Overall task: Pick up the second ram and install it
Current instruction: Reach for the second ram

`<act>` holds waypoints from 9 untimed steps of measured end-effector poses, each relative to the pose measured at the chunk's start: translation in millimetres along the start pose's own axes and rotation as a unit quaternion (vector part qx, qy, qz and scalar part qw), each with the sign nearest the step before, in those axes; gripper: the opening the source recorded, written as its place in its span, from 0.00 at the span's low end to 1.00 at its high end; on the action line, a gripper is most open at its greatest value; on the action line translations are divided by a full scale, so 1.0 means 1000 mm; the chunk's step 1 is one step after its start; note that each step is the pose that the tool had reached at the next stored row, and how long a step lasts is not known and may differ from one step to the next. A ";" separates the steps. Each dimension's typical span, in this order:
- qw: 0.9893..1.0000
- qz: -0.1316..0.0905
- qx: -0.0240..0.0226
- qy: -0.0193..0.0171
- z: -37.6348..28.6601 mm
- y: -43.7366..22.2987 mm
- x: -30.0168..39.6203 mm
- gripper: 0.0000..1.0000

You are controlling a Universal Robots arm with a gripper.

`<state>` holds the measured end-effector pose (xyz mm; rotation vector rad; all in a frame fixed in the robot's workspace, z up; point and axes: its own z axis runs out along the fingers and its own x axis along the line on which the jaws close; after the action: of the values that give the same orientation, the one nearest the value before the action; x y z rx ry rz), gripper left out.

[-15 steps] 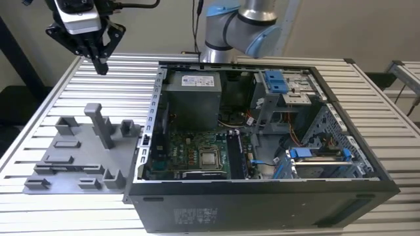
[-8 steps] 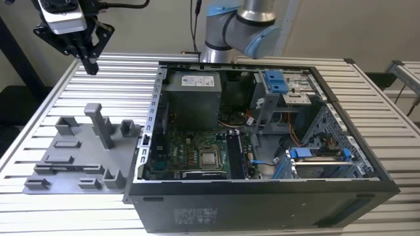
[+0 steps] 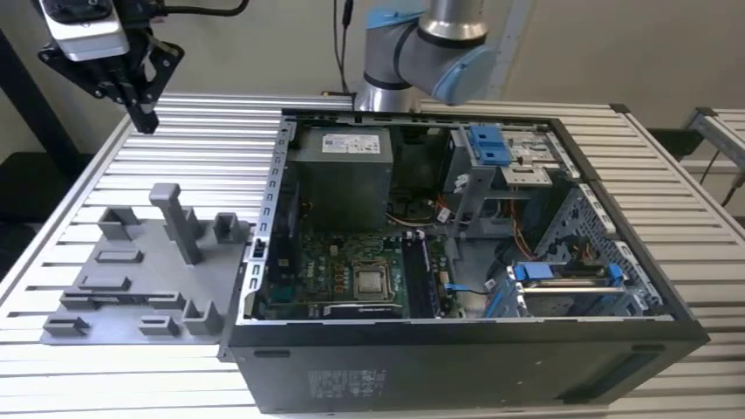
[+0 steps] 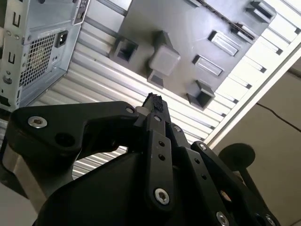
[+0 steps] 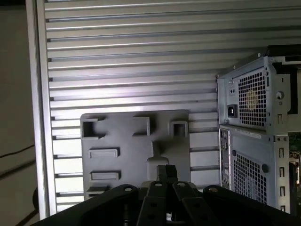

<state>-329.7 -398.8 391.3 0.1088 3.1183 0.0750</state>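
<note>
Gripper (image 3: 146, 122) clenched, nothing held, raised over tabletop (image 3: 209, 148) beyond holder tray (image 3: 146, 262). Judgement: release jaws before descent; approach plumb, square to ram's long edges.

The second ram (image 3: 421, 278), a long, thin, dark stick, is seen standing on edge. It is seated in the holder tray.

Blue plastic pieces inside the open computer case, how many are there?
2: one blue piece on the drive cage at the far side, another blue piece on the metal bracket nearer the camera, toward the exterior view's right. Smaller ones may be hidden.
</note>
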 end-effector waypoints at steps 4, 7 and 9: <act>1.000 0.000 0.000 0.000 0.0002 -0.0007 0.0094 0.11; 1.000 0.000 0.000 0.000 0.0002 -0.0012 0.0162 0.11; 1.000 0.000 0.000 0.000 0.0002 -0.0015 0.0208 0.11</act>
<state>-350.6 -398.8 390.6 0.1075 3.1184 0.0749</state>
